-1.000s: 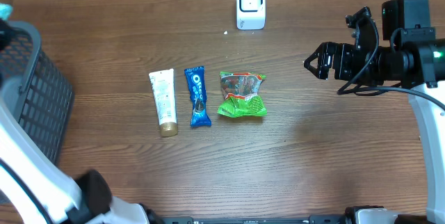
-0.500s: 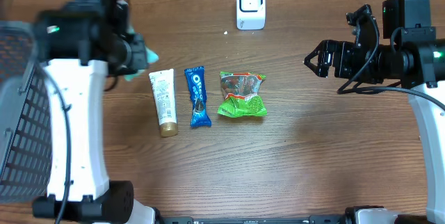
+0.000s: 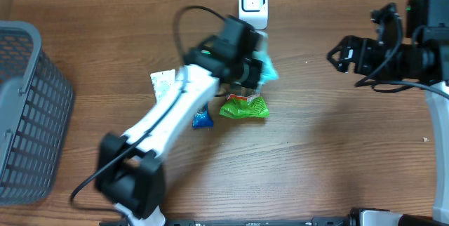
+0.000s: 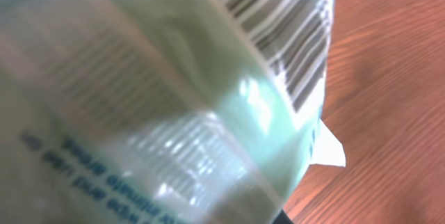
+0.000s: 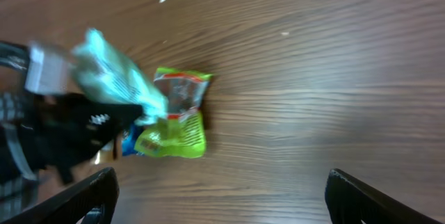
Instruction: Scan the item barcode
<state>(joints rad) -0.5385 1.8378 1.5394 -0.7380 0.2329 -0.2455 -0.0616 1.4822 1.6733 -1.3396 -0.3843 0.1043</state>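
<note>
The item is a pale teal packet [image 3: 269,68], held above the table just below the white scanner [image 3: 252,5]. My left gripper [image 3: 254,71] is shut on it. In the left wrist view the packet [image 4: 153,99] fills the frame, with its barcode [image 4: 285,29] at the upper right; my left fingers are hidden behind it. In the right wrist view the packet [image 5: 115,74] shows at the left. My right gripper [image 3: 344,52] hovers at the right of the table, open, with nothing between its fingers [image 5: 87,196].
A green snack bag [image 3: 244,106] lies under my left arm; it also shows in the right wrist view [image 5: 174,126]. A blue cookie pack [image 3: 202,119] and a white tube [image 3: 161,82] lie partly hidden beside it. A grey basket [image 3: 28,107] stands at the left edge.
My left arm has swung from over the basket at the left to the table's middle, carrying the teal packet up to the scanner. My right gripper has shifted a little to the right.
</note>
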